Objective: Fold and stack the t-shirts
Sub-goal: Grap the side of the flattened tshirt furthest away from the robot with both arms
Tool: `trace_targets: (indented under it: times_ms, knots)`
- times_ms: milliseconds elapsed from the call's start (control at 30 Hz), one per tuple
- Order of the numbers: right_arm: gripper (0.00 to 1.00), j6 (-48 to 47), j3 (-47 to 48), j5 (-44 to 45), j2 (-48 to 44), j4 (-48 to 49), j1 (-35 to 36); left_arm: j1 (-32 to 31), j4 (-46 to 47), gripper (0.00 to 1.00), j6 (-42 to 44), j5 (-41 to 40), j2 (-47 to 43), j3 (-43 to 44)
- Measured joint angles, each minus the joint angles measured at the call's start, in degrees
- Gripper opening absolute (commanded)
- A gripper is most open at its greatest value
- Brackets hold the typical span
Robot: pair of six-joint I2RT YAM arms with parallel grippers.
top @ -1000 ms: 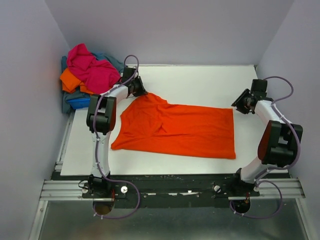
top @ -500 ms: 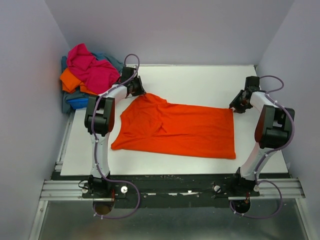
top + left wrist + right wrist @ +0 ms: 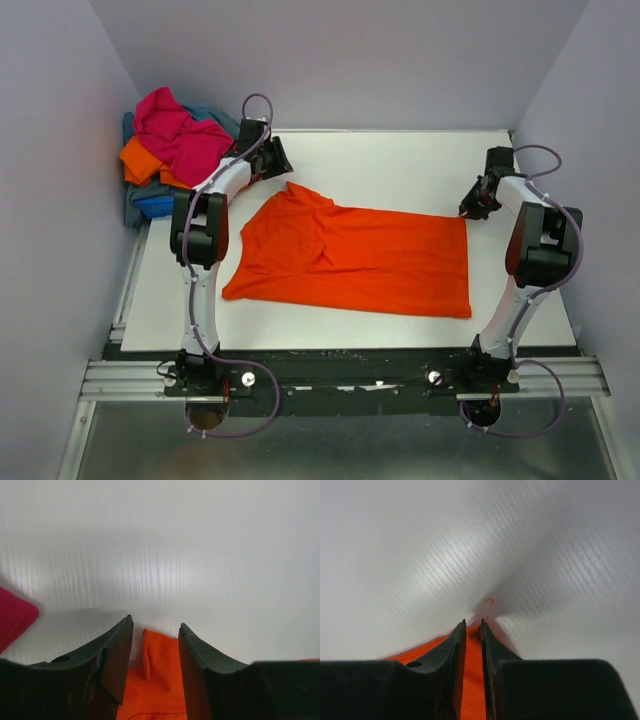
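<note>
From above, the orange t-shirt point(image 3: 350, 260) lies spread on the white bench point(image 3: 400, 155), rumpled and doubled over at its far left shoulder. The left claw point(image 3: 272, 160) hangs just past that shoulder, off the cloth. The right claw point(image 3: 472, 207) sits at the shirt's far right corner. A heap of unfolded t-shirts point(image 3: 175, 150), magenta on top, sits by the bench's far left corner.

In the left wrist view, the jaws stand fairly wide. A tip of orange cloth lies slack between them, gripped by neither.

In the right wrist view, the jaws are narrow, with a strip of orange showing in the slit. Whether they pinch the cloth cannot be told.

The likely trouble is a one-sided pull. With the left corner free, any lift or drag by the right claw would skew the shirt and bunch it. So close to the corner, the right claw might also catch only the hem and slip off. The doubled shoulder would fold in crooked if it is not smoothed.
</note>
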Motion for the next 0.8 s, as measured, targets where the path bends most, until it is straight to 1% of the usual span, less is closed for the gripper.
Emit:
trace_targets:
  times_ms: [67, 100, 200, 467, 533, 633, 800]
  knots:
    - [0.03, -0.1, 0.1, 0.1, 0.0, -0.3, 0.2, 0.1, -0.7, 0.53, -0.2, 0.0, 1.3, 3.1]
    - [0.01, -0.2, 0.1, 0.1, 0.0, -0.5, 0.3, 0.1, -1.2, 0.53, -0.5, 0.1, 2.3, 5.0]
    - [0.01, -0.5, 0.1, 0.1, 0.0, -1.1, 0.4, 0.1, -2.2, 0.53, -0.9, 0.4, 4.0, 7.5]
    - [0.01, -0.5, 0.0, 0.9, -1.6, -1.7, 0.5, 0.0, -3.9, 0.52, -2.4, 3.5, 7.8, 8.7]
    - [0.01, -0.5, 0.0, 1.1, -2.1, -1.7, 0.5, -0.1, -4.2, 0.50, -2.7, 4.0, 7.9, 8.9]
    - [0.01, -0.5, 0.0, 1.3, -2.4, -1.7, 0.5, -0.3, -4.4, 0.43, -3.0, 4.7, 7.9, 9.0]
    - [0.01, -0.5, 0.0, 1.3, -2.4, -1.8, 0.5, -0.9, -5.6, 0.43, -3.0, 5.5, 8.0, 9.0]
